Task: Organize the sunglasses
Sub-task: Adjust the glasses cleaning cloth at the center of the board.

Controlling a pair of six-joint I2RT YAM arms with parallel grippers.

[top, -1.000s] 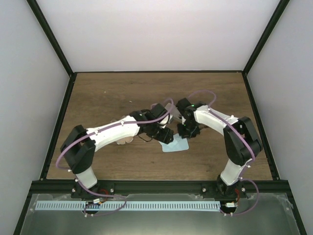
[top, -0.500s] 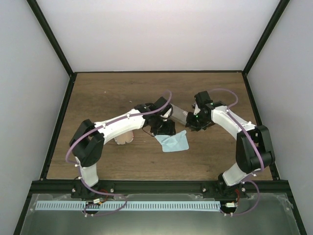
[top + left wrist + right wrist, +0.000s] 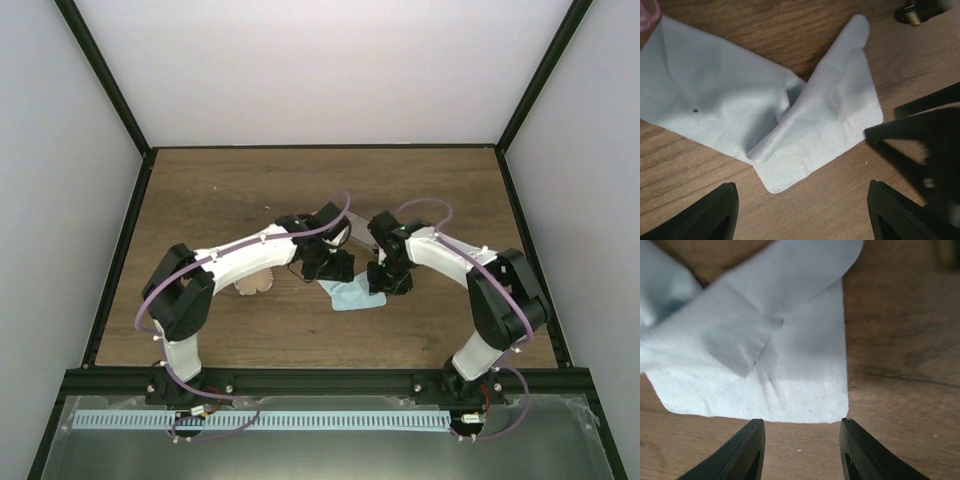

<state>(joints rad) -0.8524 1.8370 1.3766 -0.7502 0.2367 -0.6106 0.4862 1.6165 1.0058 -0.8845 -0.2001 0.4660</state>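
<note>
I cannot make out any sunglasses in these views; the arms hide part of the table's middle. A folded light blue cloth (image 3: 352, 296) lies flat on the wood between my two grippers. The left gripper (image 3: 335, 266) hangs low at the cloth's left end. In its wrist view it (image 3: 802, 215) is open over bare wood, just short of a corner of the cloth (image 3: 765, 115). The right gripper (image 3: 388, 280) stands at the cloth's right end. It (image 3: 802, 450) is open and holds nothing, its tips just short of the straight edge of the cloth (image 3: 765, 350).
A pinkish object (image 3: 253, 283) lies half under the left forearm; I cannot tell what it is. A pink-patterned edge (image 3: 647, 12) shows in the left wrist view's top corner. The right gripper's black body (image 3: 930, 150) is close on the left gripper's right. Black frame posts border the table.
The right gripper swung out to the right, came back down to the cloth's right end and opened wider. The left gripper shifted slightly and stayed open.
</note>
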